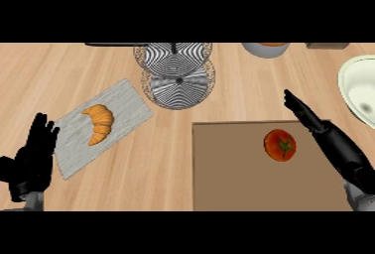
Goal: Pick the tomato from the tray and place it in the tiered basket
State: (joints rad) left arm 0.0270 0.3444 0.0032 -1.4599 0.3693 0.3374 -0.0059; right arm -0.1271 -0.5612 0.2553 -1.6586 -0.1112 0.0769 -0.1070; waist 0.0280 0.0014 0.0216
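Note:
A red tomato (280, 145) with a green stem lies on the brown tray (227, 173), toward its upper right. The wire tiered basket (177, 74) stands at the back centre of the counter, its two round tiers overlapping. My right hand (309, 115) hovers just right of the tomato, fingers straight and pointing up-left, apart from it and holding nothing. At the lower left edge my left hand (33, 156) rests open with fingers up.
A croissant (99, 123) lies on a grey cloth mat (124, 106) left of the tray. A grey bowl (265, 48) sits at the back right. A pale bowl occupies the right edge.

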